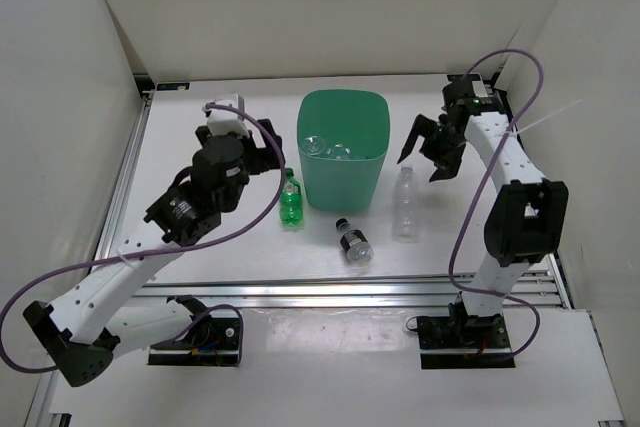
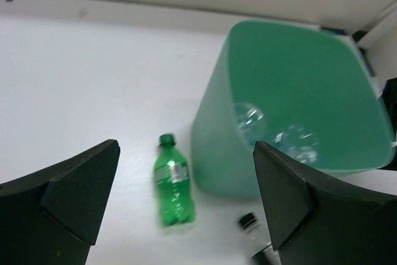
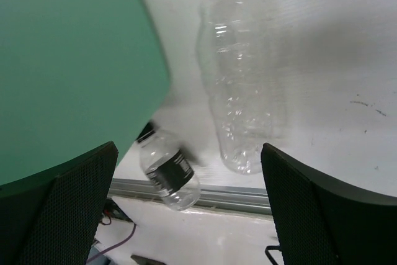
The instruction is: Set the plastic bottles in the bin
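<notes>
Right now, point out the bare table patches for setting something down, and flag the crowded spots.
Bare: the strip behind the bin, and the patch between the green bottle and the table's near edge. Crowded: the bin's front, ringed by green bottle, short dark-capped bottle and clear bottle.

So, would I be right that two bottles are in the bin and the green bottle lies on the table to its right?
Not quite: the green bottle lies to the left of the bin, as the top external view shows. Two bottles are inside.
</notes>
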Robot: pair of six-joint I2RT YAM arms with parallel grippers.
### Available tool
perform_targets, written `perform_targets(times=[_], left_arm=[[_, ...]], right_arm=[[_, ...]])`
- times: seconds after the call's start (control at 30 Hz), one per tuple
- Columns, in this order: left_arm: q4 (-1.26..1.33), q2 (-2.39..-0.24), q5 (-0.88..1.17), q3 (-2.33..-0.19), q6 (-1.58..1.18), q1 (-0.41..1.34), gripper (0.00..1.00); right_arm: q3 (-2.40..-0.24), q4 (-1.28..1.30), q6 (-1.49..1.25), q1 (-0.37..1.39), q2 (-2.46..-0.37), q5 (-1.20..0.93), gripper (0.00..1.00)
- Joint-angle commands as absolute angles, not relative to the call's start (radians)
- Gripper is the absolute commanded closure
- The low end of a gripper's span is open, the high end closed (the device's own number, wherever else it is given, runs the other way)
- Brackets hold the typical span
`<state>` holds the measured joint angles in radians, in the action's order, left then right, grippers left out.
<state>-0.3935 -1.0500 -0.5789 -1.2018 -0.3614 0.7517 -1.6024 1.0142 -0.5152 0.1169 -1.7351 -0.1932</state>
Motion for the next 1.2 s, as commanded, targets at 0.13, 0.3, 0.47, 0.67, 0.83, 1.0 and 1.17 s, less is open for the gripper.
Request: perform_targets(times=[0.13, 0.3, 0.47, 0.67, 0.83, 1.0, 1.17], left_arm=[[-0.598, -1.0, -0.715, -1.137, -0.48, 0.744, 0.0], [-0.73, -1.054, -0.752, -1.137, -0.52, 0.724, 0.0], [-0.856, -1.123, -0.776, -1.178, -0.586, 0.704, 0.0], [-0.865, -1.144, -0.785, -1.178, -0.615, 0.672, 0.0], [-0.884, -1.135, -0.75, -1.146, -0.672, 0.623, 0.0], [-0.87, -1.117, -0.634, -1.077, -0.692, 0.548, 0.0], [-0.773, -1.108, -0.502, -1.006, -0.703, 0.476, 0.0]], right_arm=[[-1.483, 0.902, -0.465, 0.138, -1.833, -0.207, 0.0], [-1.427, 0.861, -0.453, 0.147, -1.901, -0.248, 0.01], [-1.388, 0.838, -0.443, 0.147, -1.911, -0.249, 0.22], [-1.356, 0.828, -0.423, 0.147, -1.921, -0.267, 0.52], [-1.365, 0.865, -0.443, 0.147, -1.766, -0.284, 0.79], [-1.606, 0.904, -0.5, 0.147, -1.568, -0.328, 0.84], [-2.04, 0.913, -0.534, 0.189, -1.587, -0.299, 0.86]])
